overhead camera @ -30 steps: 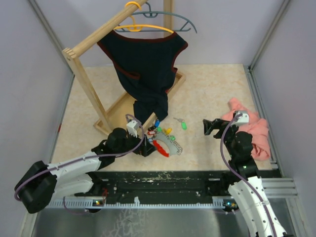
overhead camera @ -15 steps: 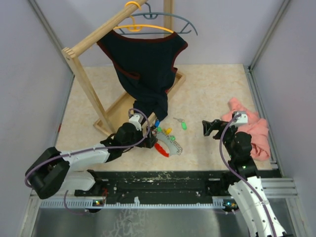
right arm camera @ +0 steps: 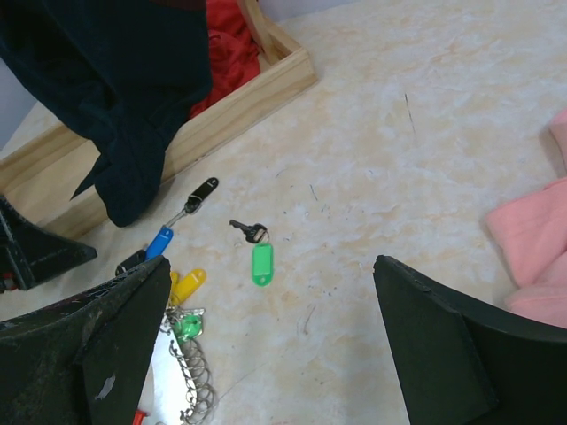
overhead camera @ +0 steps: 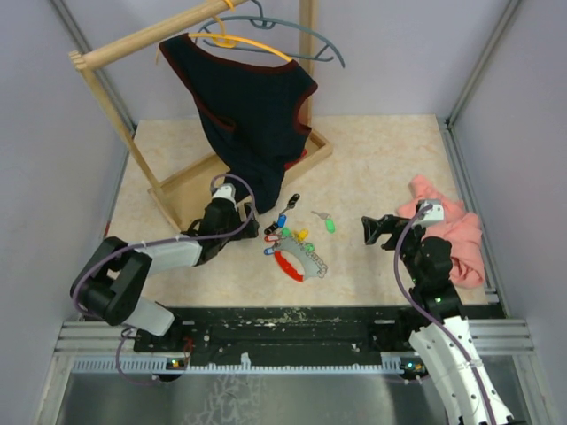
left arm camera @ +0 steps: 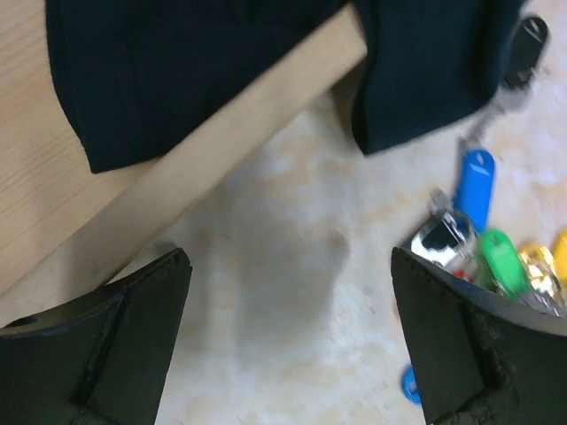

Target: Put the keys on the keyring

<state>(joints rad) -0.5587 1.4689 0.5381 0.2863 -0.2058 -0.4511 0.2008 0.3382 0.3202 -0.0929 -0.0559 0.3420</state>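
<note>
Step in hand: pushing the wooden rack away from the keys, nothing picked up yet. The wooden rack (overhead camera: 186, 184) stands behind the keyring (overhead camera: 289, 264). The left gripper (left arm camera: 288, 266) gapes empty just left of the keyring, and the right gripper (overhead camera: 366, 230) gapes empty well right. The keys (overhead camera: 301, 235) lie just behind the keyring. The next move likely calls for a further push on the rack.

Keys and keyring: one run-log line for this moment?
left claw open, empty | right claw open, empty | keyring on table | green key lying apart

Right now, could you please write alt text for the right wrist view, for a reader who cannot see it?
A lone green-tagged key lies on the beige table, framed by the open right gripper. More keys cluster at left below a dark garment; pink cloth sits at right.
</note>
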